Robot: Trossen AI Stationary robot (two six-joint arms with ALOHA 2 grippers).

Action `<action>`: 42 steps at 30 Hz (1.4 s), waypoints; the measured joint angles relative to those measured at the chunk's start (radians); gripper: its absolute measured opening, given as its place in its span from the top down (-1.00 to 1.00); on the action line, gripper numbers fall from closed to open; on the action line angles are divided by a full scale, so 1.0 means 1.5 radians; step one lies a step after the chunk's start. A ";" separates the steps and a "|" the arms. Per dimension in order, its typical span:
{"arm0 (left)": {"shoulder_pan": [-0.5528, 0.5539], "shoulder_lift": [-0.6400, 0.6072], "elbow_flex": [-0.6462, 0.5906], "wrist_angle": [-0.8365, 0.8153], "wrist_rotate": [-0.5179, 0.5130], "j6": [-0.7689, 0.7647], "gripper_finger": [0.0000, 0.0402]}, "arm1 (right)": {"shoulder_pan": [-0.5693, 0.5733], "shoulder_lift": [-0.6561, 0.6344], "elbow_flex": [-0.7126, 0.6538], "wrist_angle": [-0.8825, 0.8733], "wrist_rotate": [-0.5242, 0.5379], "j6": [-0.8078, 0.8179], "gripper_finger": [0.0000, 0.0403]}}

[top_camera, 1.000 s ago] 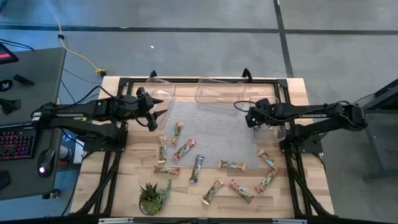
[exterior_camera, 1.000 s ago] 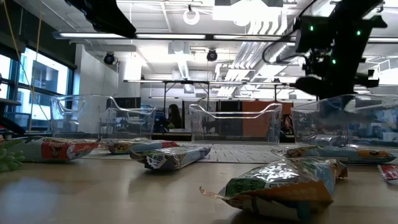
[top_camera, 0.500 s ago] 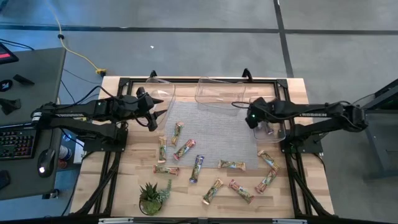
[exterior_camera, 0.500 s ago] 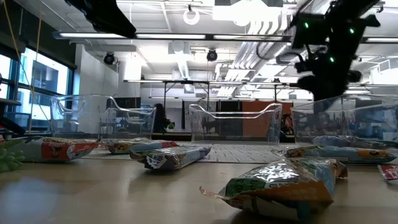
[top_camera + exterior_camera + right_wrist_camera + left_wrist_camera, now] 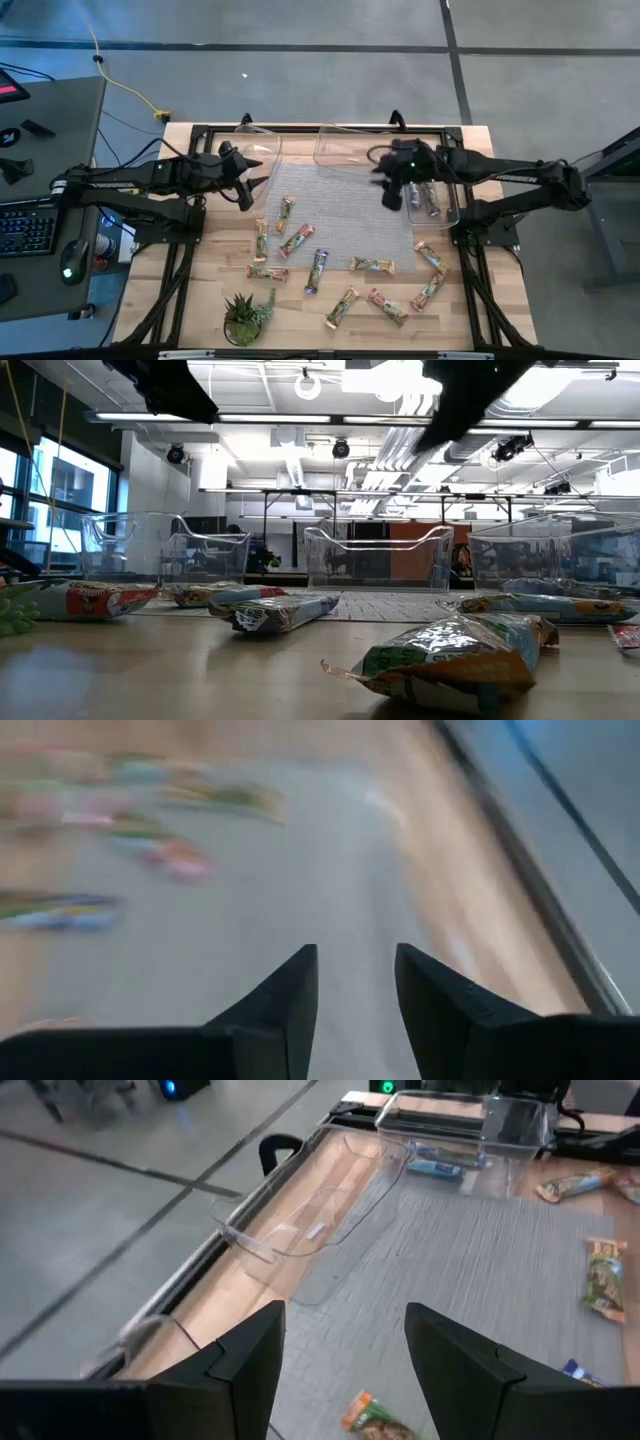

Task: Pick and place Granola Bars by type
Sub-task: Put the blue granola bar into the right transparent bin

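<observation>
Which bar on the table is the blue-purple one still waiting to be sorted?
Start at the grey mat in the middle of the wooden table. Just off its near edge, toward the potted plant, one bar lies nearly lengthwise. It alone has a blue-purple wrapper; its loose neighbours are green-orange or red-pink.

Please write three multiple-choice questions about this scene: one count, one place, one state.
1. How many clear tubs stand on the table? A two; B three; C five.
2. Where is the potted plant? A inside a tub; B at the table's near edge, on the left arm's side; C on the floor.
3. How is the right claw? A shut on a bar; B shut, empty; C open, empty.
1 B: the low view shows three. 2 B: seen from above. 3 C: its fingers stand apart, nothing between.
</observation>
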 joint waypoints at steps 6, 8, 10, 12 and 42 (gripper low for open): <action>0.000 0.000 0.000 -0.010 -0.003 -0.006 -0.01 | 0.082 0.041 0.000 0.123 -0.194 -0.165 0.41; 0.000 0.000 0.000 -0.010 -0.002 -0.006 -0.01 | 0.109 0.066 0.000 0.160 -0.210 -0.166 0.41; 0.000 0.000 0.000 -0.010 -0.002 -0.006 -0.01 | 0.129 0.094 0.000 0.211 -0.201 -0.164 0.41; 0.000 0.000 0.000 -0.010 -0.002 -0.006 -0.01 | 0.143 0.123 0.000 0.261 -0.185 -0.158 0.41; 0.000 0.001 0.000 -0.010 -0.001 -0.014 -0.01 | 0.200 0.538 0.067 0.598 -0.403 -0.276 -0.13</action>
